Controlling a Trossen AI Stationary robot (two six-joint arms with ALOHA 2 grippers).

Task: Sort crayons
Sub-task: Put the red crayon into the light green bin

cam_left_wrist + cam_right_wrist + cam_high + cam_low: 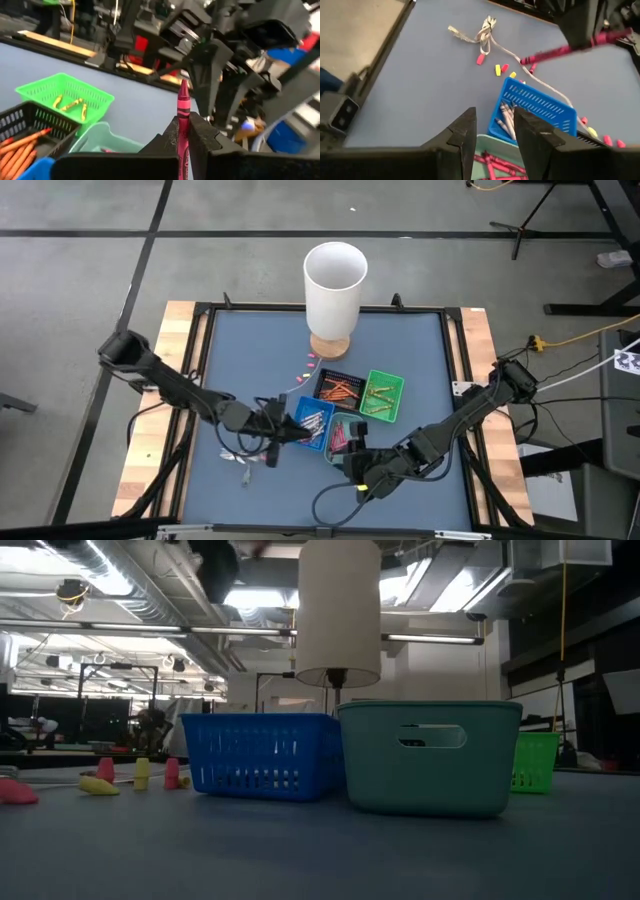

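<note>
Left hand (184, 131) pinches one pink crayon (183, 107) (four trays (382, 396) nearby).

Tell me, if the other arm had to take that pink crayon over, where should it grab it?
Probably by the free upper half. The left gripper is shut on the pink crayon at its lower part, leaving the tip end sticking out bare. The open right gripper should come from the tip side, its fingers closing across the thin shaft, clear of the left fingers.

Left claw (272, 442) clamped tight, arm reaching inward; right claw (492, 131) spread, arm raised.
</note>
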